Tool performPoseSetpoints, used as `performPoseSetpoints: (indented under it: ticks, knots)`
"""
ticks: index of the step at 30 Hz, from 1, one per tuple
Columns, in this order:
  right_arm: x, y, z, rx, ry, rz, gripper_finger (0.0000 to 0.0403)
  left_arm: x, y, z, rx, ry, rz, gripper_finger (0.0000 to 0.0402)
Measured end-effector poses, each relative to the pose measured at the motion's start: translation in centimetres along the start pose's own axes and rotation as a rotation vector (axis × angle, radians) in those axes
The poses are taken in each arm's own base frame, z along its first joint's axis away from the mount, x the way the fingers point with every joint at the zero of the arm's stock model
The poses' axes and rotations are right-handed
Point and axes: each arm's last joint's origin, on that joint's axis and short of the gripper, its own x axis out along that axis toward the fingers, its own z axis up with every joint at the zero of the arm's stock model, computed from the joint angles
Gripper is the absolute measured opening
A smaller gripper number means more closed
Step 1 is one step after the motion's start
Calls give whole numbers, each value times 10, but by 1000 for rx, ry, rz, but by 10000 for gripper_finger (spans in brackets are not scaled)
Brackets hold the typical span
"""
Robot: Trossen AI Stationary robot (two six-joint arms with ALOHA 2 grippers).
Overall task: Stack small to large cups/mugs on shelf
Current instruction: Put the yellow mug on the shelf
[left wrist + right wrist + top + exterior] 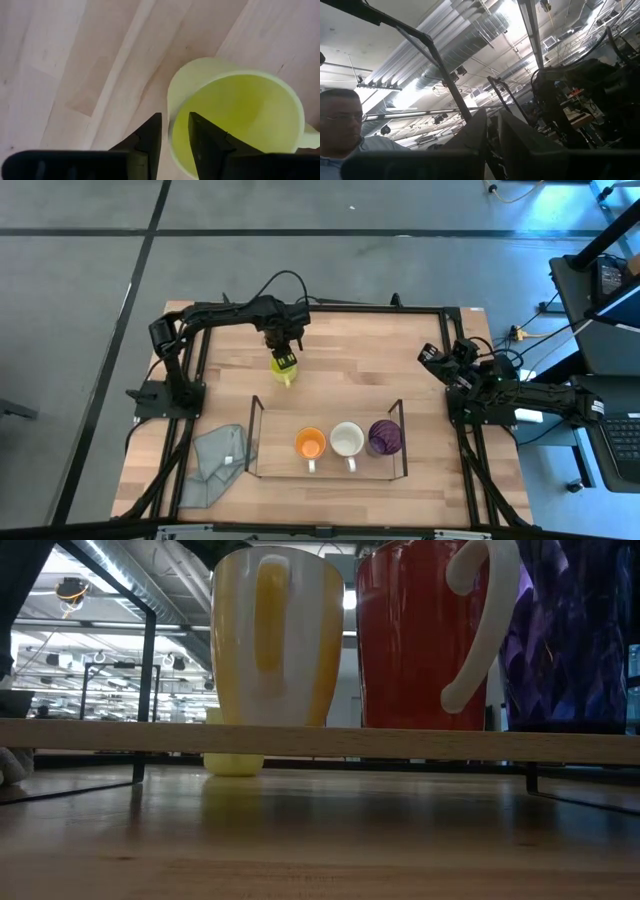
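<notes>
The yellow mug (284, 372) stands upright on the table behind the shelf (275, 452), with its base on the wood in the low view (233, 762). My left gripper (283, 356) is above it, closing on its rim (173, 119). The orange cup (311, 444), the white mug (347, 439) and the purple tumbler (384, 437) stand in a row inside the shelf. My right gripper (437, 357) waits slightly open at the table's right side, with its fingers (479, 131) pointing up toward the ceiling. My left gripper is closing on the yellow mug's rim (171, 102), on the side away from the handle. One finger (205, 137) is inside the mug and the other (150, 136) is outside, with the wall between them. The fingers come from above, pointing down. The mug stands upright.
A grey cloth (215, 465) lies crumpled at the shelf's left end, near the table's front left. The shelf's left part, beside the orange cup, is bare. The dark table frame (400, 308) runs along the far edge. A person shows in the right wrist view (340, 130).
</notes>
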Motion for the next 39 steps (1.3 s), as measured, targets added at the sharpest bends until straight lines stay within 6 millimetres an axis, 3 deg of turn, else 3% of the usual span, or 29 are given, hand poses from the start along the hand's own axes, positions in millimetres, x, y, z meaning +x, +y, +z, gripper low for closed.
performPoseSetpoints:
  ticks: [6,15,31,34,39]
  knots:
    - [0,0,0,0,0,0,51,0,0,0,31,-3,-6,76]
    - [0,0,0,0,0,0,51,0,0,1,70,-5,-11,8]
    - [0,0,0,0,0,0,51,-1,-6,-5,118,40,-27,2]
    - [0,0,0,0,-1,0,51,-11,-11,-12,133,44,-41,2]
    - [0,0,0,-1,-2,-2,51,-44,-20,-25,152,-46,-39,1]
